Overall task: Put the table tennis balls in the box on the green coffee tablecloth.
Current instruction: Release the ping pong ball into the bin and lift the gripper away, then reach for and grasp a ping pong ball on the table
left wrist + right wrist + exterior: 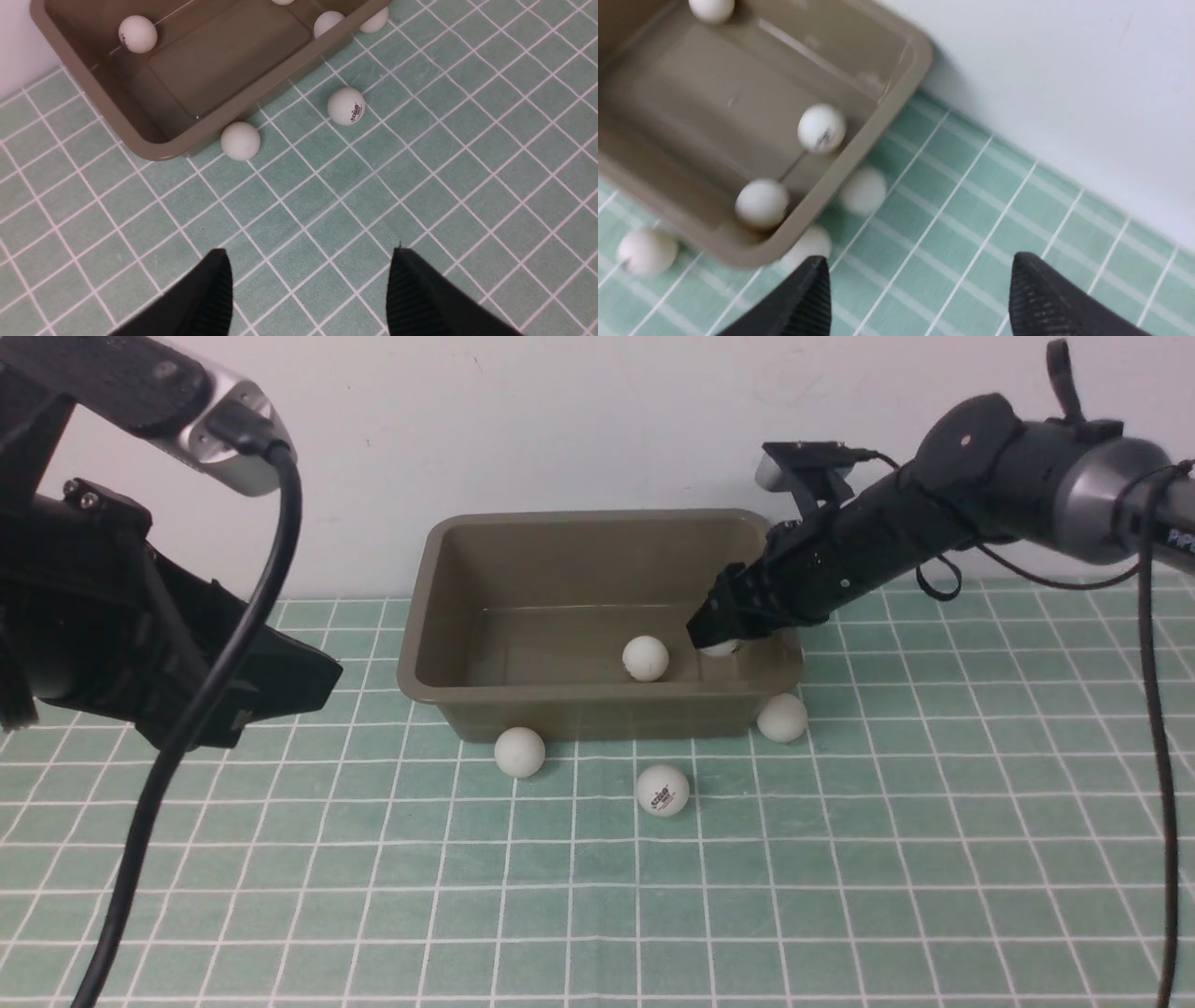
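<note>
Ribbed left fingers [210, 303] over gridded cloth [420, 163] (matte balls [346, 106])

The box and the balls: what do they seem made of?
The box looks like moulded plastic, olive-brown and faintly glossy: rolled rim, rounded corners, soft reflections inside. The table tennis balls look like matte white plastic, probably: no glare, and one carries a printed logo.

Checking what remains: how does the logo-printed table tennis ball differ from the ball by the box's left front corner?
The logo ball lies clear of the box, out on the tablecloth; the corner ball sits against the box's front wall. The logo ball shows dark print; the corner ball shows none. Both are white, equal in size, outside the box.
</note>
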You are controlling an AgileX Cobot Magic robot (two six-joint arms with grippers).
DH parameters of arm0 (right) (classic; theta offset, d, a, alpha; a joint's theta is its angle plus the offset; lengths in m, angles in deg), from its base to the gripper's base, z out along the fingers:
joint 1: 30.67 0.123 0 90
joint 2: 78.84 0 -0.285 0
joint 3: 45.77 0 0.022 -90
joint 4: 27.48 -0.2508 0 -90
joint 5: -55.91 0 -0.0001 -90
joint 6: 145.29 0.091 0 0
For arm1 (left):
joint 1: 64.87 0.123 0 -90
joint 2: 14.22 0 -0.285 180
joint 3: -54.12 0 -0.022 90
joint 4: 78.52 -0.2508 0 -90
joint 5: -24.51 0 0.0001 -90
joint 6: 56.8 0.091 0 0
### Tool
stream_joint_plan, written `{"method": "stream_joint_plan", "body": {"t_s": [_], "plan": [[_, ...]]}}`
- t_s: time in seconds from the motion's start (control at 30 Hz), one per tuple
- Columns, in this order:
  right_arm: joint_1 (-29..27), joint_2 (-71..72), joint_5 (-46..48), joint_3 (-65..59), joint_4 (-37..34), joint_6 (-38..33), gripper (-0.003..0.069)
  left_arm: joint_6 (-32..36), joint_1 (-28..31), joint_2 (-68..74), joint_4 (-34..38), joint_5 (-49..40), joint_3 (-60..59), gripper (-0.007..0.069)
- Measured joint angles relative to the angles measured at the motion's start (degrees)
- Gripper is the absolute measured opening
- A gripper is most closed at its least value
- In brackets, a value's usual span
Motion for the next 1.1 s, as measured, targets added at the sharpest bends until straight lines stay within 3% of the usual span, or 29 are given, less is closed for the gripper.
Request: {"method": "stream_joint_plan", "body": {"t_s": [0.13,0.3,0.37,0.47,0.7,1.1], "plan": [[-0.18,0.06,4.87,0.0,-2.75,-0.05,0.046,0.03,0.0,0.0,0.0,1.04,0.0,0.0405],[0.37,0.06,9.18,0.0,-15.41,-1.5,0.046,0.03,0.0,0.0,0.0,1.04,0.0,0.0405],[2.02,0.09,9.18,0.0,-17.4,-1.76,0.0454,0.03,0.0,0.0,0.0,1.04,0.0,0.0405],[6.53,0.09,9.18,0.0,-17.06,-1.53,0.0444,0.03,0.0,0.0,0.0,1.56,0.0,0.0405],[16.49,-1.61,9.32,-0.16,-7.7,5.8,0.0442,0.03,0.0,0.0,0.0,1.88,0.0,0.0405],[18.27,-0.46,6.42,-16.42,-4.59,10.07,0.044,0.46,0.0,0.01,-0.34,1.92,0.0,0.0405]]}}
